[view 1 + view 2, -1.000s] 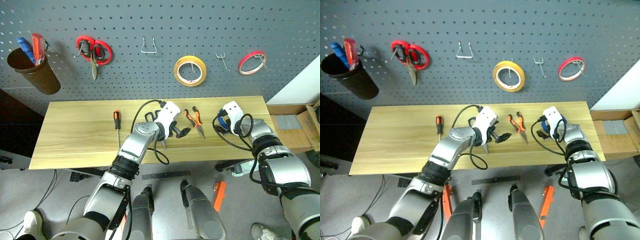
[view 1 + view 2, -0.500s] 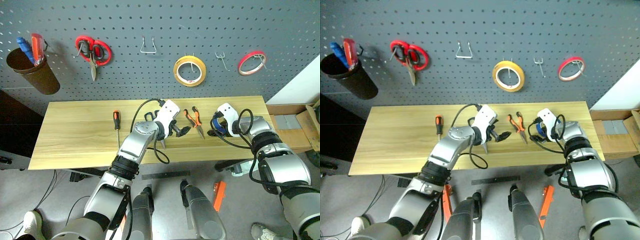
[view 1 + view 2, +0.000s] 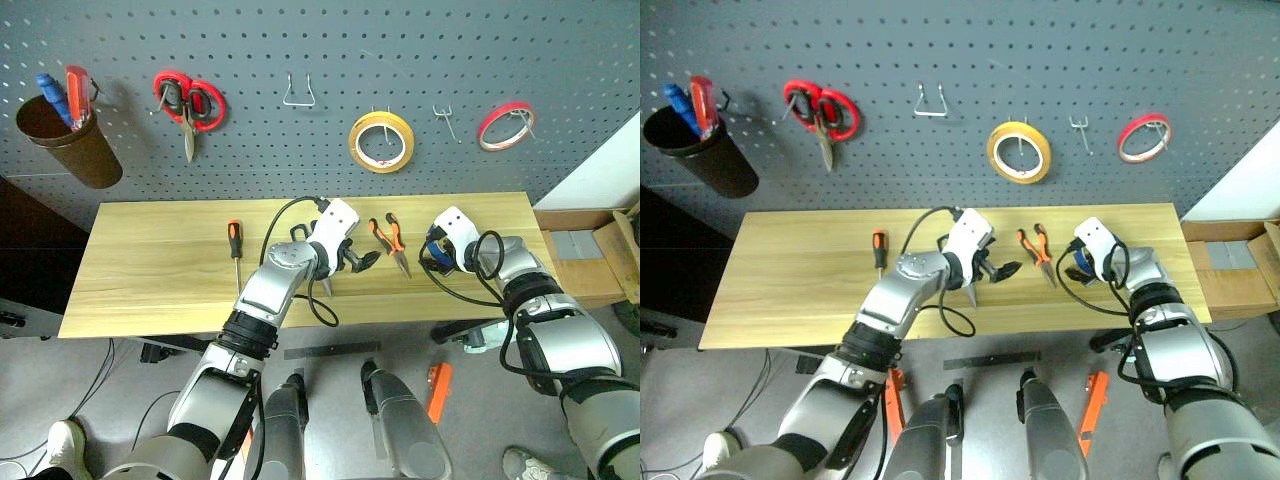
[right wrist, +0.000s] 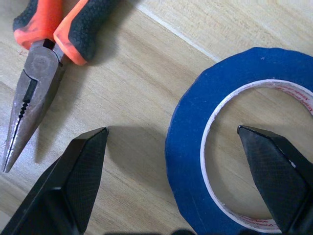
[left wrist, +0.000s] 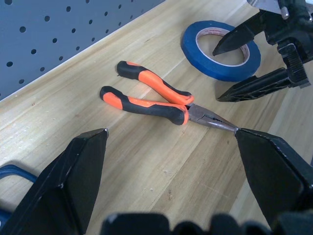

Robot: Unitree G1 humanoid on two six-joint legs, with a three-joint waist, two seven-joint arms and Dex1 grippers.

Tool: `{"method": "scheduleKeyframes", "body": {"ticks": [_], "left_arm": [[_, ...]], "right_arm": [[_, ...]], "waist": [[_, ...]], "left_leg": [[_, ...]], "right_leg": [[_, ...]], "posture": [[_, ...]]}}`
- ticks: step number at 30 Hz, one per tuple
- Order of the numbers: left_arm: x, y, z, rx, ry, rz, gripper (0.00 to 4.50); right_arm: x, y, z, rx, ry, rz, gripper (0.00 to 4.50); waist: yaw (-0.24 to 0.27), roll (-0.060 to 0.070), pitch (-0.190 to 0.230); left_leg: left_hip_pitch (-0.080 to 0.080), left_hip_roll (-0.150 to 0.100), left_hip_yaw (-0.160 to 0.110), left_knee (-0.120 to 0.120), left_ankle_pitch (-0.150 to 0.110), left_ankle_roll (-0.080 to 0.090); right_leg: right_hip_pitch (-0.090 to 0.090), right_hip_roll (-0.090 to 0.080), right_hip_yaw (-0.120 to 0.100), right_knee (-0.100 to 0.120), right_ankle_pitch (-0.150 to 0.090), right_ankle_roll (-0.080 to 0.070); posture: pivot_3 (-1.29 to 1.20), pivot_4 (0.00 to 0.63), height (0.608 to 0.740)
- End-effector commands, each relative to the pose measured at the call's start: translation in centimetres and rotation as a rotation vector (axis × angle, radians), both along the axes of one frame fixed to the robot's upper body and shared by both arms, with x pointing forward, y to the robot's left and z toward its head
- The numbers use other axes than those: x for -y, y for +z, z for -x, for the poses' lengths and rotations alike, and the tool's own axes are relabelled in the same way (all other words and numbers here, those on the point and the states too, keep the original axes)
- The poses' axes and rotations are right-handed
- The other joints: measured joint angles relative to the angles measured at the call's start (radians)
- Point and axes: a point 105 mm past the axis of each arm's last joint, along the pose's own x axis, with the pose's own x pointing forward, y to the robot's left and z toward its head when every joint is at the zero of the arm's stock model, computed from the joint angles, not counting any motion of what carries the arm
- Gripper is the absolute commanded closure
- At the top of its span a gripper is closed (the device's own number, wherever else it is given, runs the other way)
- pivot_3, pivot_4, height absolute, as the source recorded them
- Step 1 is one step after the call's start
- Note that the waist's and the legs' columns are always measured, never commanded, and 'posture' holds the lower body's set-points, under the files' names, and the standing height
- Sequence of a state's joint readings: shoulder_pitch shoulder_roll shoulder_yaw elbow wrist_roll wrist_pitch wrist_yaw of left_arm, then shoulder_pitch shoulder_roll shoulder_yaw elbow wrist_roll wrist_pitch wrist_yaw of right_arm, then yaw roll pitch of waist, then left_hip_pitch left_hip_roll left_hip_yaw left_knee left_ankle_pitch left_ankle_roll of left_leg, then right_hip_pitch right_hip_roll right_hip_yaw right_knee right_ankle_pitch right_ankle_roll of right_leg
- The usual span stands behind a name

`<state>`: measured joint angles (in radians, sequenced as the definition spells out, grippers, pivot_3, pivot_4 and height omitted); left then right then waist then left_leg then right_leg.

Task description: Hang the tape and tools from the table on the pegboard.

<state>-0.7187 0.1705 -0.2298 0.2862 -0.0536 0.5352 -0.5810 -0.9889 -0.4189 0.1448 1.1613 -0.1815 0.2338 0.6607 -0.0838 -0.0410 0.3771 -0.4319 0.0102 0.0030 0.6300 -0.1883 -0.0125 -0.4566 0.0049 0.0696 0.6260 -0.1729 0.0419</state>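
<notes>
Fingers of the right gripper are spread wide, one over the hole of the thin blue ring of tape lying flat on the light wood-grain worktop, the other outside. Ring's band should be straddled squarely before pinching. Left gripper fingers are spread too, orange-and-black pliers lying between.

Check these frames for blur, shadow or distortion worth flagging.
Right wrist view: blue tape and pliers sharp, right end effector's fingers soft-edged, casting shadow on table. Head views: pegboard evenly lit; table edges bow slightly.
</notes>
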Motion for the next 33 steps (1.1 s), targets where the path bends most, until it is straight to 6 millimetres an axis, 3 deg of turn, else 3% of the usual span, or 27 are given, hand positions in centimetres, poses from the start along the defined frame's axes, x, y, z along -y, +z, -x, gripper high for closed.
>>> {"method": "scheduleKeyframes", "body": {"ticks": [1,14,21,26,30,33], "left_arm": [[0.7,1.2,0.0,0.041,-0.025,0.018,0.05],[0.9,1.5,0.1,0.042,-0.037,0.036,0.0],[1.2,1.7,0.3,0.046,-0.062,0.05,0.0],[1.7,3.1,1.4,0.101,-0.122,0.066,0.0],[1.0,4.4,2.6,0.117,-0.154,0.097,0.0],[-0.2,6.0,3.7,0.119,-0.156,0.141,0.0]], "right_arm": [[1.5,-3.2,1.8,-0.13,-0.075,0.006,0.0],[1.7,-2.6,1.5,-0.126,-0.117,-0.03,3.81],[1.7,-2.4,1.4,-0.114,-0.112,-0.029,3.9],[1.1,0.0,1.5,0.029,-0.056,-0.092,3.9],[-0.6,2.9,4.4,0.183,-0.042,-0.162,3.9],[-2.5,4.6,8.6,0.352,-0.066,-0.186,3.9]], "waist": [[0.0,0.0,0.0],[0.0,0.0,0.0],[0.0,0.0,0.0],[0.004,0.0,-0.002],[0.002,0.001,-0.003],[-0.005,0.003,-0.007]], "left_leg": [[0.0,0.0,0.0,0.0,0.0,0.0],[0.0,0.0,0.0,0.0,0.0,0.0],[0.0,0.0,0.0,0.0,0.0,0.0],[-0.001,0.0,0.0,0.0,0.0,0.0],[-0.005,0.0,-0.001,-0.001,-0.001,-0.002],[-0.013,0.0,-0.002,0.0,-0.001,-0.005]], "right_leg": [[0.0,0.0,0.0,0.0,0.0,0.0],[0.0,0.0,0.0,0.0,0.0,0.0],[0.0,0.0,0.0,0.0,0.0,0.0],[0.0,0.0,0.0,0.0,0.0,0.0],[-0.005,-0.002,-0.001,0.001,-0.002,0.003],[-0.016,-0.003,0.0,0.005,-0.002,0.004]], "posture": [[-0.03,0.386,0.74],[-0.04,0.383,0.74],[-0.05,0.368,0.74],[-0.09,0.329,0.74],[-0.13,0.313,0.74],[-0.16,0.291,0.74]]}}
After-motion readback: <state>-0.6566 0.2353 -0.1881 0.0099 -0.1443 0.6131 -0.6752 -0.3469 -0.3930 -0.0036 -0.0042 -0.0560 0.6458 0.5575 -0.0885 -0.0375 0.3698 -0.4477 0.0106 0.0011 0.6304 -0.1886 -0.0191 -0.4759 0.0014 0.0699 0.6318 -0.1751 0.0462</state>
